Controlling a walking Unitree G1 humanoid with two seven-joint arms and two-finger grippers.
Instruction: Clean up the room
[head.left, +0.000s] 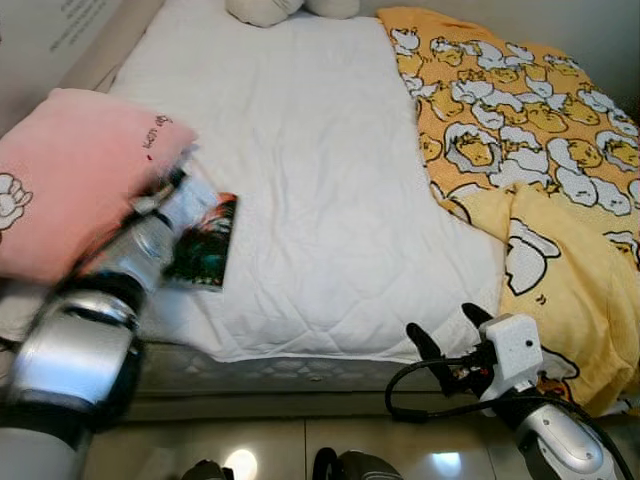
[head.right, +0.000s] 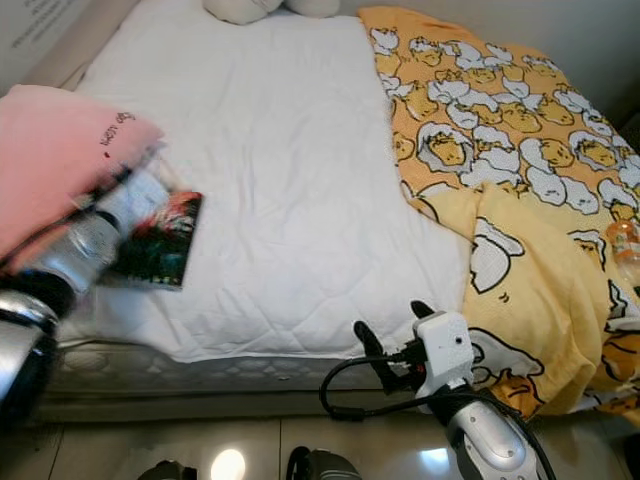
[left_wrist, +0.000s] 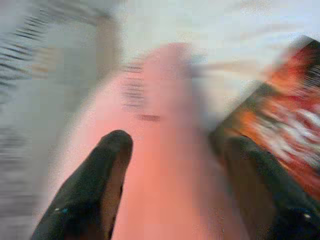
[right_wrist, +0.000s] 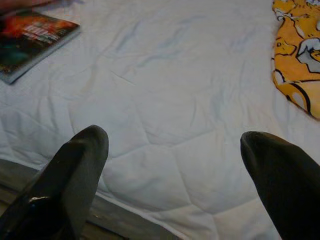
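Pink pillow (head.left: 70, 180) is sitting at the bed's (head.left: 310, 200) left edge, in front of the open left pincer (left_wrist: 175, 165) beside a book (head.left: 205, 243); the right pincer (right_wrist: 175, 145) is hovering spread over the mattress edge.

Left pincer (left_wrist: 175, 165) fingers straddle the pink pillow (left_wrist: 165, 150), blurred.

Quilted white cloth mattress cover (head.left: 320, 180), glossy paper book (head.left: 205, 245), soft pink pillow (head.left: 70, 170).
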